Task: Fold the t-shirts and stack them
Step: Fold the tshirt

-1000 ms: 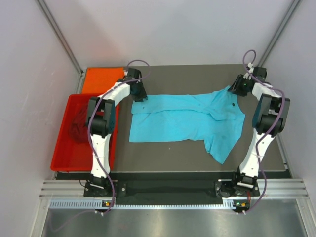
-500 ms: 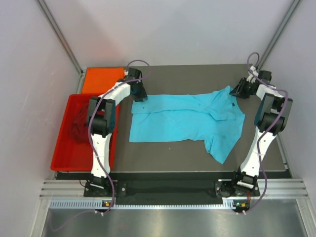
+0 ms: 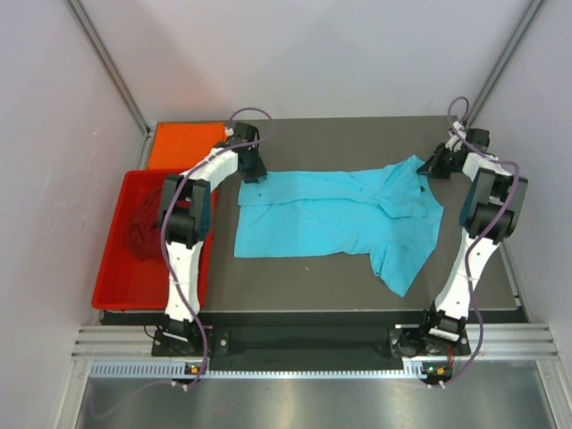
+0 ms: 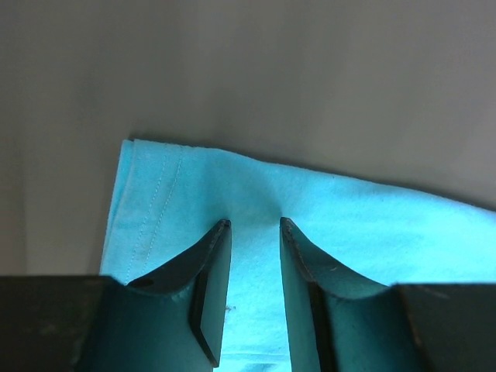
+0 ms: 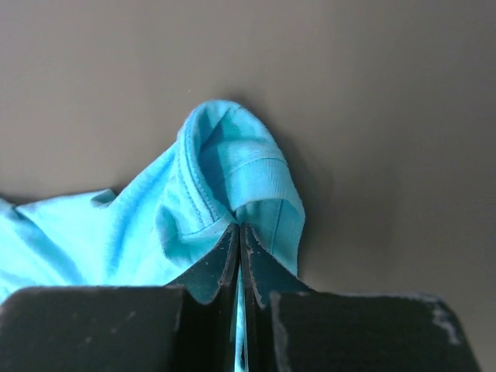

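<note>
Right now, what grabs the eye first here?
The turquoise shirt sprawls across the table. The right gripper is shut on its far right corner, the left gripper open over its far left corner. At left, a maroon shirt lies in the red tray, a flat orange surface beyond it.

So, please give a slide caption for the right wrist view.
Right claw pinching a bunched edge of the turquoise t-shirt.
</note>
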Tool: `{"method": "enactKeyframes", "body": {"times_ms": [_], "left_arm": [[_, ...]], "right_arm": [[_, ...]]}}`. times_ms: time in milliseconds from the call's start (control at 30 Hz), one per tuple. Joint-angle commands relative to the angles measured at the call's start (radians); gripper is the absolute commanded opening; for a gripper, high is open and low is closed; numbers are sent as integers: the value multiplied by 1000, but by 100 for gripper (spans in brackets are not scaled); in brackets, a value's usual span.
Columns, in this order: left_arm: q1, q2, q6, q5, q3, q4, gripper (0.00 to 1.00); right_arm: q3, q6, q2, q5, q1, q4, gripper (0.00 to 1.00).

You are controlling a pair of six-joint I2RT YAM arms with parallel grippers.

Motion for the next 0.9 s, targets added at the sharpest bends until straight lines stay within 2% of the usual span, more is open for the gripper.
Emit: {"method": "enactKeyframes", "body": {"times_ms": [0,233,300,333,400,500,667,800,867], "left_arm": [[8,63,0,-98,23,-61,37],[8,36,-17,-65,97,-78,39],[8,5,-21,-29,86,-56,40],[5,-32,-24,-12,79,-46,41],[-2,-76,-25,31,42,-11,43],[-37,-168,-24,51,-24,27,45],[-179,-293,-57,142,-142,173,45],[-331,-322,-154,211,-255,340,44],[-376,-311,-201,220,-308,478,43]], "right_arm": [[41,11,-14,153,-1,-3,0],[-25,128,-132,304,-2,18,2],[-60,160,-195,308,-2,21,12],[-68,189,-216,307,-2,15,24],[-91,212,-277,320,4,-11,30],[-128,261,-359,409,24,-106,31],[-250,363,-497,518,39,-238,31],[-411,401,-587,554,41,-237,31],[-477,401,-623,552,41,-217,31]]}}
